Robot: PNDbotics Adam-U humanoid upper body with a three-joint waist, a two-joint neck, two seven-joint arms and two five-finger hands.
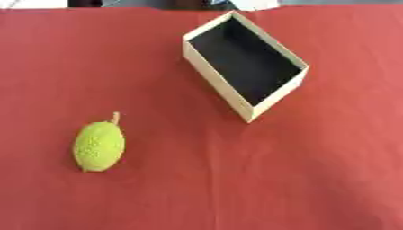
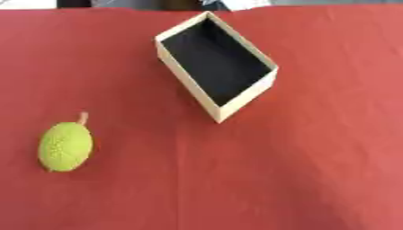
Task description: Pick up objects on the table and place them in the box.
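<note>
A yellow-green fruit (image 1: 98, 146) lies on its side well to the left of the box (image 1: 217, 83) and nearer the viewer than it, with open red cloth between the two and nothing standing in the way. The fruit is oval with a bumpy, dotted skin, and a short tan stem (image 1: 116, 117) sticks up from its far end, leaning slightly toward the box. The box is a shallow rectangular tray with pale cream walls and a dark interior in which nothing can be seen; it sits turned at an angle, so that one corner points toward the viewer and its long sides run diagonally away to the upper left. To the right of the box the cloth carries on bare to the edge of the view. The red tablecloth (image 1: 315, 179) covers the whole surface, showing faint creases below the box. Beyond the far edge of the cloth, above the box, a narrow strip of the room shows only pale and dark patches too blurred to name. Neither of the robot's hands appears in either view, so whether their fingers are spread or closed cannot be told.
</note>
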